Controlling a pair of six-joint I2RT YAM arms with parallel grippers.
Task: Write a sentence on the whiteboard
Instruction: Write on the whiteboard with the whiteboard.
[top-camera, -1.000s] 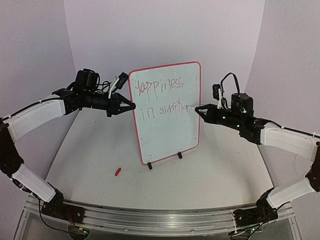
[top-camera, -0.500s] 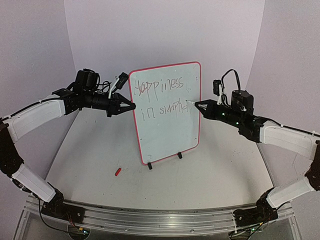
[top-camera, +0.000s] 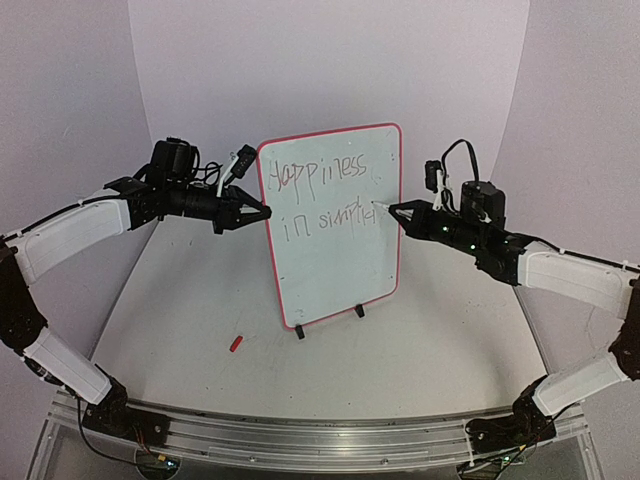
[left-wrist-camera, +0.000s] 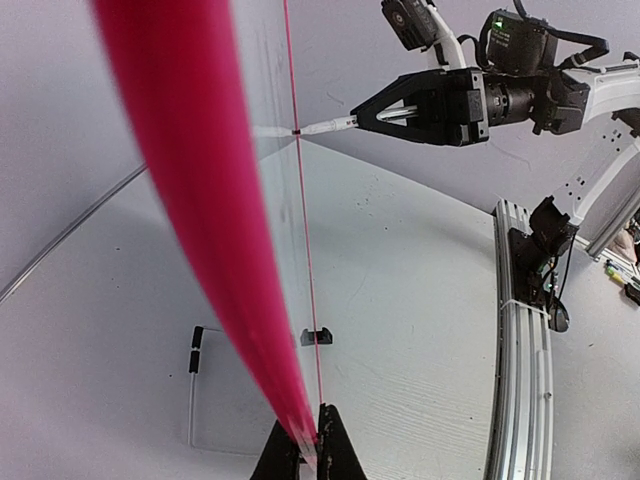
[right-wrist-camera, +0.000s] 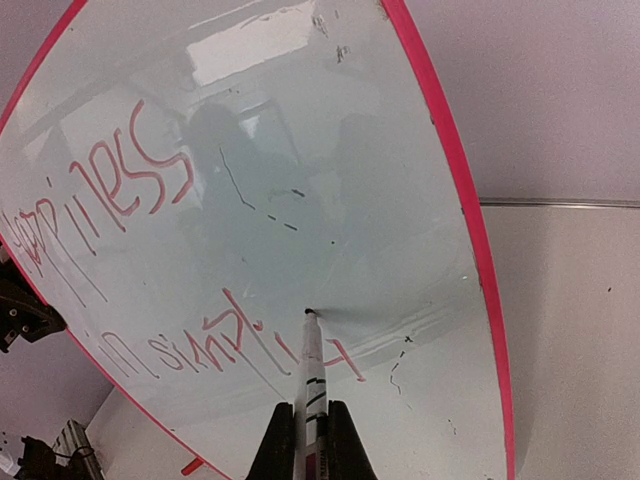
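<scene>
Where the table runs nearest, a small red object lies left of the whiteboard, which stands upright mid-table. Farther back, the left gripper pinches its left rim. The right gripper clamps a marker, tip against the sentence.

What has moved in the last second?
The right gripper, shut on the marker, rose a little and drew slightly leftward, the tip now against the board at the end of the sentence, then paused. The left gripper stayed clamped on the whiteboard rim. The board and the small red piece on the table did not move.
</scene>
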